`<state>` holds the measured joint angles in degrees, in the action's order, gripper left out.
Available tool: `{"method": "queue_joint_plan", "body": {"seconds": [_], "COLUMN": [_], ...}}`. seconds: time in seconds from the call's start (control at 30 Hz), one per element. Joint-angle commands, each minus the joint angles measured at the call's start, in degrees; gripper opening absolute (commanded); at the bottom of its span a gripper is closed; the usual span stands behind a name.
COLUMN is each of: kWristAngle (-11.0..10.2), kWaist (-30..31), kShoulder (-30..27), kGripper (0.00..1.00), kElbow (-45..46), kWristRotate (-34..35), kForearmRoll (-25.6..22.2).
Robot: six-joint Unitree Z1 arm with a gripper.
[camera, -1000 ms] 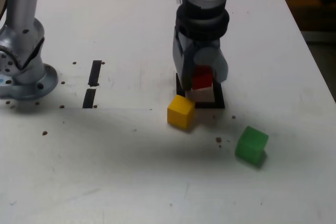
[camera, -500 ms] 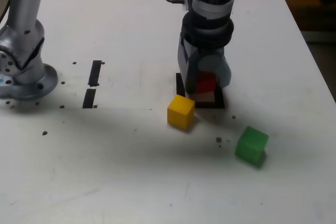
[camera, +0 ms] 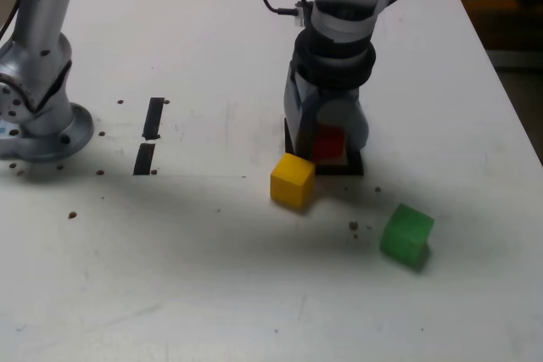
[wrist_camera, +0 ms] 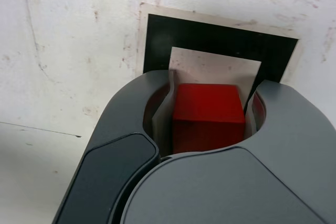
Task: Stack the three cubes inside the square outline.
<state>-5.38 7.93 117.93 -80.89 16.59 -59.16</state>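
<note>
Lower now than a second back, the grey two-jawed gripper (camera: 327, 137) has carried the small matte red cube (camera: 328, 142) down from above the black-bordered square outline with white interior (camera: 355, 165) to just over its white centre. Yellow and green cubes have not shifted.

Gripper state: jaws opening to release the red cube, one jaw on each side of it. Wrist view shows the red cube (wrist_camera: 208, 116) seated between the curved dark jaws of the gripper (wrist_camera: 207, 119), with the square outline (wrist_camera: 215, 38) directly beyond it; the cube lines up with the white interior. Whether the cube's underside touches the surface cannot be told from either view.

Exterior view: gripper points down, arm's grey barrel and black cable rising above it. Red cube is partly hidden by the jaws; only a front face shows.

Small matte yellow cube (camera: 293, 181): on the white tabletop (camera: 212, 277), just beside the gripper, toward the camera and to the exterior view's left, close to the outline's near corner, apart from the jaws.

Small matte green cube (camera: 407, 234): nearer the camera still and to the exterior view's right of the gripper, well apart from it.

Two short black tape strips (camera: 149, 135): far to the exterior view's left of the gripper. Grey metal arm base (camera: 38, 99) further left.
</note>
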Motion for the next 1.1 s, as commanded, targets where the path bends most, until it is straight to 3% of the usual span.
{"method": "queue_joint_plan", "body": {"seconds": [0.0,0.1,0.27,0.4,0.5,0.7,0.87,1.07], "kWristAngle": [0.1,0.0,-0.2,-0.7,-1.5,-1.0,0.0,-0.1], "kWaist": [0.0,0.0,0.0,0.0,0.2,3.4,8.3,11.6], "kShoulder": [-0.3,-0.7,-1.9,-4.5,-8.0,-13.2,-11.2,-5.9], "kGripper": [0.64,0.82,0.92,0.95,0.97,1.00,0.98,0.97], "kElbow": [0.4,0.8,0.9,0.6,-0.3,-2.0,-1.2,-0.2], "kWristRotate": [0.2,0.6,0.9,0.9,0.1,-8.8,-12.9,-12.6], "kForearmRoll": [-0.4,-0.5,-0.3,-1.9,-5.7,-12.8,-14.4,-12.3]}}
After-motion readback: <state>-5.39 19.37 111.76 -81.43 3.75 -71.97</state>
